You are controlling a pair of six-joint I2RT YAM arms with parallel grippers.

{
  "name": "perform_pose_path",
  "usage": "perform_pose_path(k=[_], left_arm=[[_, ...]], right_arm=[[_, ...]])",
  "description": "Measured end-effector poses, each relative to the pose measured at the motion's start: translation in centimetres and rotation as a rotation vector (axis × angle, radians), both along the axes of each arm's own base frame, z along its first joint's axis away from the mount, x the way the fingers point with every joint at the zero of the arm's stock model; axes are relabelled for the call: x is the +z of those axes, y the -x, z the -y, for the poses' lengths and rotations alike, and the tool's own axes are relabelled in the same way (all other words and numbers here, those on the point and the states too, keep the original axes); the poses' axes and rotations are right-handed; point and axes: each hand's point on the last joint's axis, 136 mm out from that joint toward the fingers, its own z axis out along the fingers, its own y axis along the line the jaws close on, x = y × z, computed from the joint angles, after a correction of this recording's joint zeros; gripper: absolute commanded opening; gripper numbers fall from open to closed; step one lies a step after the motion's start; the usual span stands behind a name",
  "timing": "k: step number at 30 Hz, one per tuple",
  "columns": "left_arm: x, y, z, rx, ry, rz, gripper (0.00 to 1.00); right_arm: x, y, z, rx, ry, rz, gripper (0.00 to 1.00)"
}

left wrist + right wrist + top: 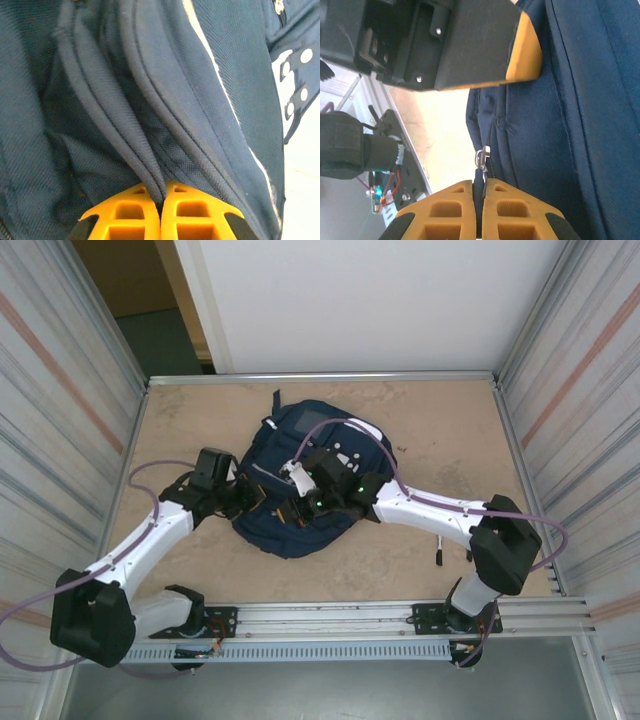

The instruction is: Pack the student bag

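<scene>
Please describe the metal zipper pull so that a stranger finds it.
Find the navy student bag on the table. The right fingers are shut on a dark tab; the zipper pull is the one shiny silver piece just beyond their tips.

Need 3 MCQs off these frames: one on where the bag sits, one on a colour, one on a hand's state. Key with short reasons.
1. Where does the student bag lie?
A. mid table
B. on the floor
C. hanging from a hook

2. What colour are the left hand's fingers?
A. green
B. orange
C. white

3. What state is the right hand in?
A. wide open
B. shut on a zipper pull
C. shut on a bottle

Key:
1 A, the top view shows it centred on the tabletop.
2 B, orange pads pinch a ridge of the bag's fabric in the left wrist view.
3 B, its pads meet on the dark tab under the metal slider.
</scene>
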Motion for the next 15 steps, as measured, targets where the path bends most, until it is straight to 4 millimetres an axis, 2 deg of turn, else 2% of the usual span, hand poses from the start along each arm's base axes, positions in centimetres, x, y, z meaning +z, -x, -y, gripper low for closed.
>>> perform_pose_path(k=[5,10,13,15], left_arm=[[-0.2,-0.8,-1.5,0.018,0.0,0.002,0.0],[-0.8,-2.2,-3.5,0.038,0.0,-0.016,0.0],[-1.7,-3.3,-3.9,0.02,-0.015,-0.05,0.0],[-2.4,-4.1,-3.6,-0.005,-0.006,-0.095,0.0]], right_arm=[[-0.8,0.8,2.2,-0.02,0.025,0.022,0.0],[-1.1,1.2,5.8,-0.076,0.048,0.067,0.0],[-0.9,0.8,7.1,-0.12,0.053,0.099,0.0],[-0.5,0.3,7.2,-0.14,0.048,0.128,0.0]])
